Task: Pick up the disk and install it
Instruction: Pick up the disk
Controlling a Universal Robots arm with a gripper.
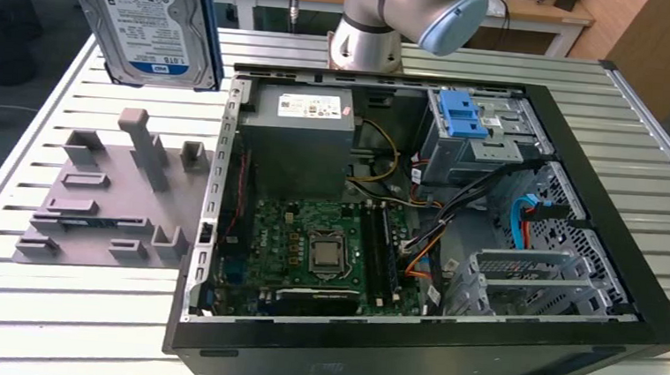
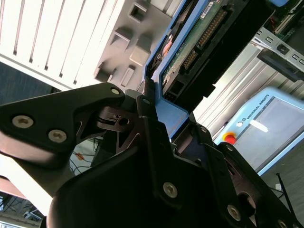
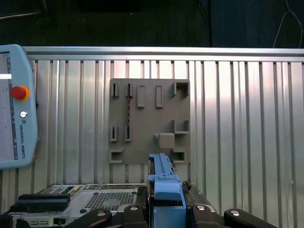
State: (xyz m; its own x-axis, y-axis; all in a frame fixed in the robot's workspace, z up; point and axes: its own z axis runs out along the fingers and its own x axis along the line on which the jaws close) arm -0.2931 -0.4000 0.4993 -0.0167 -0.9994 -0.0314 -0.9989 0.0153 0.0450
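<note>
The disk hangs high in the air at the exterior view's upper left, upright, its blue-and-white label facing the camera and blue rails along its sides. It is above the table, to the left of the open computer case. In both wrist views my gripper is shut on the disk, the black fingers clamping its blue rail. The second wrist view shows the disk's green circuit-board side. The blue-latched drive cage sits at the case's far right corner.
A grey fixture block with slots and posts lies on the slatted metal table, directly below the gripper in the first wrist view. The case holds a motherboard, a grey power supply and loose cables. A teach pendant lies nearby.
</note>
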